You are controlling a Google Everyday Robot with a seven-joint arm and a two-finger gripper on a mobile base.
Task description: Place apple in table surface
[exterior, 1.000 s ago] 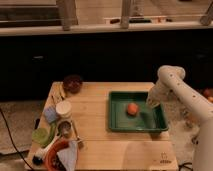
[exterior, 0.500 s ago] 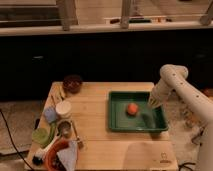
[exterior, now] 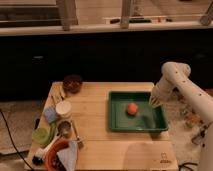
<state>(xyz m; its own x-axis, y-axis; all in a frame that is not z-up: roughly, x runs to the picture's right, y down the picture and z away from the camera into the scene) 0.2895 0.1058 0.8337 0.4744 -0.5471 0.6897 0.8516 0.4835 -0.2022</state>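
Over the last second the white arm's gripper (exterior: 156, 101) has risen a little and drifted slightly toward the right of the frame, while the small round orange-red apple (exterior: 132, 108) has not shifted at all. The gripper now hangs pointing downward at the right rim of the green rectangular plastic tray (exterior: 137, 124), right of the frame's centre. Whether it is open or closed cannot be told, but it is clearly apart from the apple and carries nothing that can be seen. The apple rests on the tray's floor near the middle, to the left of the gripper in the picture and a little lower in the frame. Being round, it offers no long axis to line up with, so the approach probably turns only on closing that sideways gap toward the left and coming down over the fruit. The pale wooden plank table (exterior: 100, 107) lies bare between the tray and the dark red-brown bowl (exterior: 72, 82) at its upper left corner. That stretch looks the likeliest place to set the apple down, since cups and dishes (exterior: 55, 140) crowd the lower left edge. The pick-up is not yet done.
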